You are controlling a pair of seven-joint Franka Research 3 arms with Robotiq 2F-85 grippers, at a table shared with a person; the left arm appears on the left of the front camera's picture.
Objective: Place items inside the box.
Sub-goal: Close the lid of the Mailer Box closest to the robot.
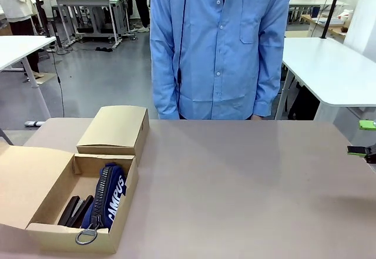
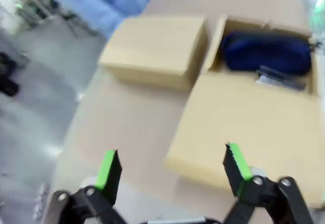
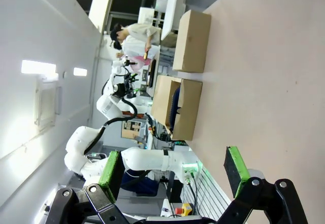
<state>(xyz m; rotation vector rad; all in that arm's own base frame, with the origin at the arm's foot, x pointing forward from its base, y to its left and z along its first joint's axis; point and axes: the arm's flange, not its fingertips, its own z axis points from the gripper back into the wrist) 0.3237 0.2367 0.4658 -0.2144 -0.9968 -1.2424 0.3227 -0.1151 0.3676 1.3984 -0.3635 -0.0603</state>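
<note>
The left gripper is held open above the box flap, navy pencil case seen inside.

Closed cardboard box just behind the open one; blue-shirted person standing at the far edge of the table; white tables beyond.

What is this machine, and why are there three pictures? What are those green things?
It is a robot with two arms, working at a table. One picture comes from a camera between the arms, looking across at a person in a blue shirt. The other two come from cameras on the robot's wrists. The green things are the finger pads of its grippers: the left gripper and the right gripper. Both are open and hold nothing. On the table stand an open box, holding a navy pencil case and staplers, and a closed box.
</note>
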